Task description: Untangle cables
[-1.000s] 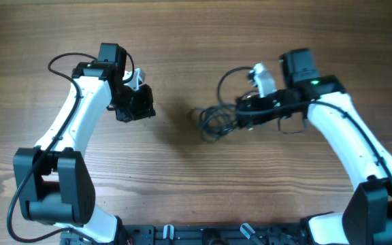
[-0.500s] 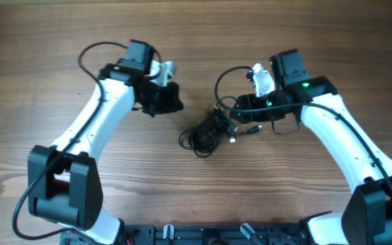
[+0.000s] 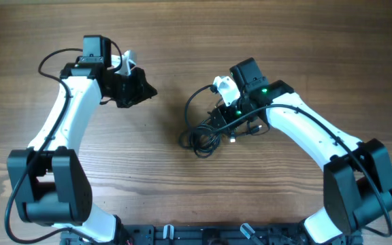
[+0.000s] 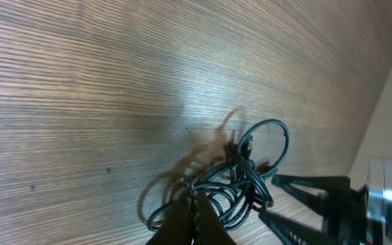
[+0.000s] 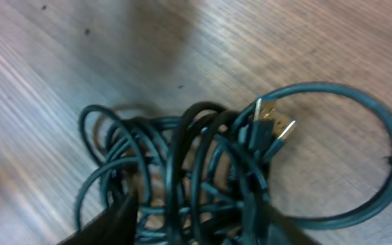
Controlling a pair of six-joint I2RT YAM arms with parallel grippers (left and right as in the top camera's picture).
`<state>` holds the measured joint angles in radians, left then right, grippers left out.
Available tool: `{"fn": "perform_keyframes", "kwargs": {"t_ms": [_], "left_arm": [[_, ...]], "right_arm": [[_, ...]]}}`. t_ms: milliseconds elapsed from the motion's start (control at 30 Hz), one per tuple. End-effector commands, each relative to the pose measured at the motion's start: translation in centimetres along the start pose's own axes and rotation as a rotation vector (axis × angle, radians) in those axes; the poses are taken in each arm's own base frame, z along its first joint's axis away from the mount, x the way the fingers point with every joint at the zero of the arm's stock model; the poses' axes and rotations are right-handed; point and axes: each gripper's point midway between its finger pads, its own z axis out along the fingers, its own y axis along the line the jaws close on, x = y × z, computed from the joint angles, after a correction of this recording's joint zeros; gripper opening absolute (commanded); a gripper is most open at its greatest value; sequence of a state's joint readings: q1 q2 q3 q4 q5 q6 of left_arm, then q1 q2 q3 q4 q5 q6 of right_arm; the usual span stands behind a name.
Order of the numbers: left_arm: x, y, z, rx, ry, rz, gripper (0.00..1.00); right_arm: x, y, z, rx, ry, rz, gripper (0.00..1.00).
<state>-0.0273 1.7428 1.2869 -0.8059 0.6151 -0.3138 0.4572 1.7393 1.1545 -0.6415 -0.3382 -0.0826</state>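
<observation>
Wooden desk; cables lie in one tangled heap near its centre. Since half a second ago, the left fingers, pressed together and empty, have backed off to 10 o'clock of the heap. The right fingers, spread apart, have dropped in from 2 o'clock and now straddle strands. The heap is unmoved. Reading: the right looks set to pinch; nothing is separated yet.
</observation>
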Motion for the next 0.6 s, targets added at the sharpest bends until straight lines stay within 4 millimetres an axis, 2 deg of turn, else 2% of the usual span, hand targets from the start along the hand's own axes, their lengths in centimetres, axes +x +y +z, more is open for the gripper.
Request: {"fn": "perform_keyframes", "kwargs": {"t_ms": [0,33,67,100,133,167,200,233,300,433,567], "left_arm": [[0.8,-2.4,0.5,0.04,0.018,0.051,0.04],[1.2,-2.8,0.8,0.038,0.026,0.068,0.04],[1.5,-3.2,1.1,0.037,0.033,0.083,0.04],[1.7,-3.4,1.3,0.033,0.035,0.091,0.04],[1.8,-3.6,1.5,0.026,0.037,0.101,0.04],[1.9,-3.6,1.7,0.018,0.036,0.108,0.04],[2.0,-3.6,1.9,0.006,0.035,0.115,0.04],[2.0,-3.6,1.9,-0.001,0.034,0.118,0.04],[2.0,-3.6,1.9,-0.003,0.033,0.118,0.04],[2.0,-3.6,1.9,-0.003,0.033,0.117,0.04],[2.1,-3.5,1.9,-0.006,0.039,0.114,0.04]], "right_arm": [[-1.1,-0.5,-0.1,0.036,-0.032,-0.007,0.27],[-1.3,-0.3,-0.1,0.024,-0.039,-0.002,0.14],[-1.3,-0.3,-0.1,0.021,-0.04,0.0,0.05],[-1.3,-0.3,-0.1,0.021,-0.04,0.005,0.05],[-1.3,-0.3,-0.1,0.021,-0.039,0.012,0.06],[-1.2,-0.3,-0.1,0.021,-0.036,0.014,0.11],[-1.1,-0.3,-0.1,0.02,-0.032,0.015,0.23],[-1.0,-0.1,-0.1,0.015,-0.029,0.015,0.3],[-1.0,0.2,-0.1,-0.003,-0.027,0.013,0.38],[-0.5,0.1,0.2,-0.004,-0.005,0.024,0.39],[0.3,-0.4,1.4,0.0,0.035,0.037,0.38]]}}
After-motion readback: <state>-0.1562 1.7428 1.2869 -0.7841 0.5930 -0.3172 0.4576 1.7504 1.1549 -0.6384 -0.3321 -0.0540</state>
